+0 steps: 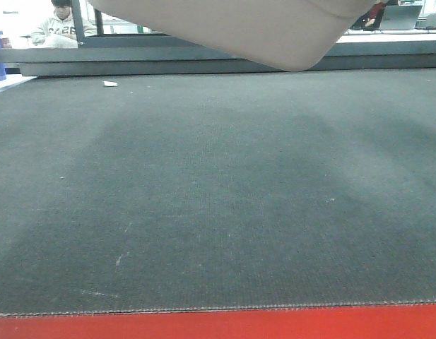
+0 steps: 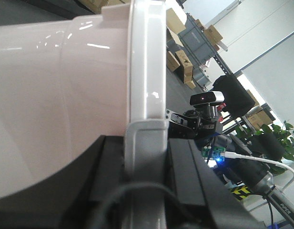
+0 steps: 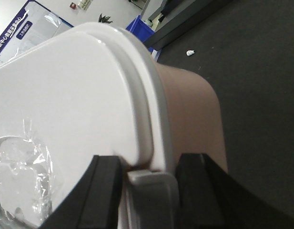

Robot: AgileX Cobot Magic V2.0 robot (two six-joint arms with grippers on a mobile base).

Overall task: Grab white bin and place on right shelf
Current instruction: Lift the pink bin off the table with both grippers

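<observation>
Closest to the lens in the left wrist view, the left gripper (image 2: 146, 162) was clamped on a grey rim tab of the white bin (image 2: 51, 95), with one black finger (image 2: 108, 167) on each side. The right gripper (image 3: 151, 188) pinched a matching tab at the bottom of its own view, beside the white lid (image 3: 65, 109). Gripping opposite ends probably kept so wide a tub level and shared its load.

In the front view the bin's rounded underside (image 1: 274, 32) filled the upper middle of the frame. It hung clear of the dark mat (image 1: 218, 198), seemingly lifted for carrying. A blue crate (image 3: 139, 26) sat near the top of the right wrist view, and a small white scrap (image 1: 110, 83) lay on the mat at upper right. The right shelf appeared in the background of the left wrist view, so the placing step looked to be yet ahead.
</observation>
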